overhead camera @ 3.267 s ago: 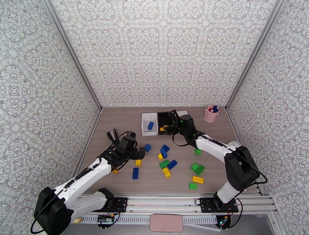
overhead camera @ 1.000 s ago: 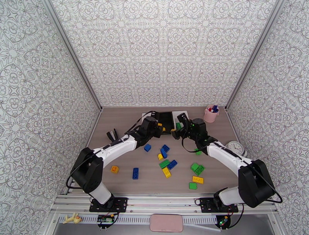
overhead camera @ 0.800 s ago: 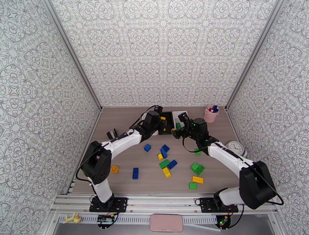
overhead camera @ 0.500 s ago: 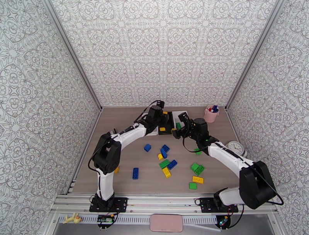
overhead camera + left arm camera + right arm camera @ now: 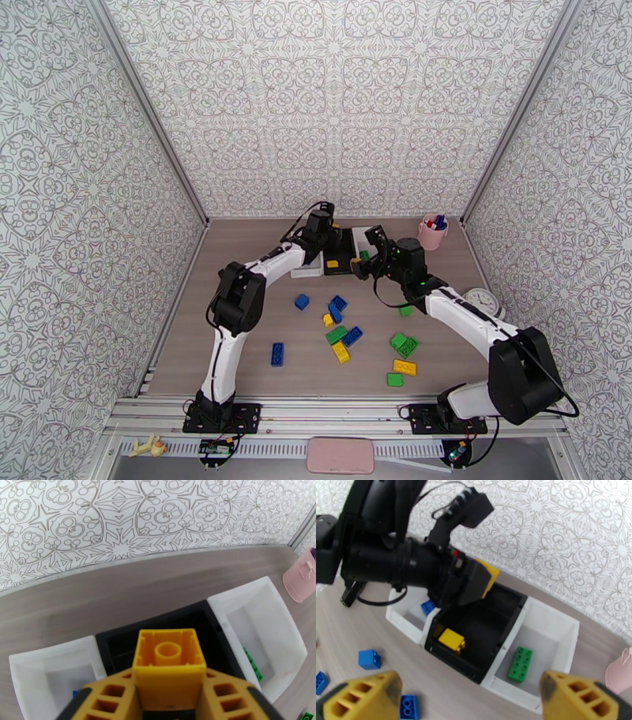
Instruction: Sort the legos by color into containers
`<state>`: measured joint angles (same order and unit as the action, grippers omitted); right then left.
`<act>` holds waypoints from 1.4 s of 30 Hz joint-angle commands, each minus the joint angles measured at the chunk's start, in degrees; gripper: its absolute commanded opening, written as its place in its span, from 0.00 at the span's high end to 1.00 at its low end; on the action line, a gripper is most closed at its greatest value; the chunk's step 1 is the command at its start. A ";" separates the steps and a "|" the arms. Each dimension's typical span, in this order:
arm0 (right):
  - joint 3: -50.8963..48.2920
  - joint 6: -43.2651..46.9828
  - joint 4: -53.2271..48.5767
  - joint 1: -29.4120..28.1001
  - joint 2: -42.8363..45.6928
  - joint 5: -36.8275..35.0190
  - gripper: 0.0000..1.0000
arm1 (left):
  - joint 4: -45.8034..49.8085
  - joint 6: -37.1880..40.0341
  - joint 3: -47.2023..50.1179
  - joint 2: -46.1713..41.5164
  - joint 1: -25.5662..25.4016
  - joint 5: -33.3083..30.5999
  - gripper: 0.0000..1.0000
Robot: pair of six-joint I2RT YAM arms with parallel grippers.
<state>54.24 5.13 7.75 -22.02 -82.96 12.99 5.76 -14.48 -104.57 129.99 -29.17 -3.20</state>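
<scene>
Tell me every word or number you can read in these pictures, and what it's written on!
No word, label, brand or number reads clearly anywhere.
Round clock on the right: the marks on its face are too small to read.
Yellow lego close to the left wrist camera: plain plastic, no lettering shows.
Pink pen cup: no print shows.
</scene>
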 commanded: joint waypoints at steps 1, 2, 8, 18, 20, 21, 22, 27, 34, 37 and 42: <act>2.41 -1.32 0.51 0.40 -1.28 1.24 0.05 | 2.75 1.04 -2.79 2.76 0.37 1.70 0.63; 2.45 -1.50 0.47 0.40 -1.33 1.08 0.05 | 2.97 1.03 -3.17 3.17 0.35 1.97 0.63; 1.34 -2.16 0.74 0.45 0.03 -1.13 0.05 | 3.32 1.08 -4.19 3.55 0.76 2.85 0.61; -3.00 -5.47 1.57 1.05 5.51 -7.64 0.05 | -0.03 4.51 0.68 -4.73 -0.70 2.64 0.27; -4.15 -6.89 1.38 1.43 6.80 -9.55 0.05 | -2.10 5.04 3.94 -7.67 -1.22 2.62 0.21; -4.78 -7.82 1.24 1.74 7.45 -10.33 0.05 | -3.55 5.29 5.96 -9.41 -1.57 2.61 0.18; -5.39 -8.78 0.94 2.26 8.06 -10.91 0.05 | -4.87 5.86 8.03 -11.18 -2.02 2.55 0.15; -8.04 -12.85 -4.27 4.53 10.91 -16.55 0.03 | -9.58 9.47 18.39 -19.38 -3.57 2.74 0.03; -8.44 -15.52 -18.47 6.57 12.18 -21.22 0.00 | -21.92 13.71 36.11 -30.10 -5.67 6.08 0.01; -7.70 -19.22 -25.44 8.29 11.16 -20.35 0.01 | -26.13 15.93 42.64 -33.89 -6.96 9.31 0.00; -9.23 -23.67 -29.97 11.84 9.27 -12.76 0.01 | -29.59 21.19 51.30 -38.24 -9.37 16.06 0.00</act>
<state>45.91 -14.31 -15.66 -11.46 -72.42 -3.60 -18.06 2.07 -56.60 94.50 -37.30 6.72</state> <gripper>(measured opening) 0.995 0.995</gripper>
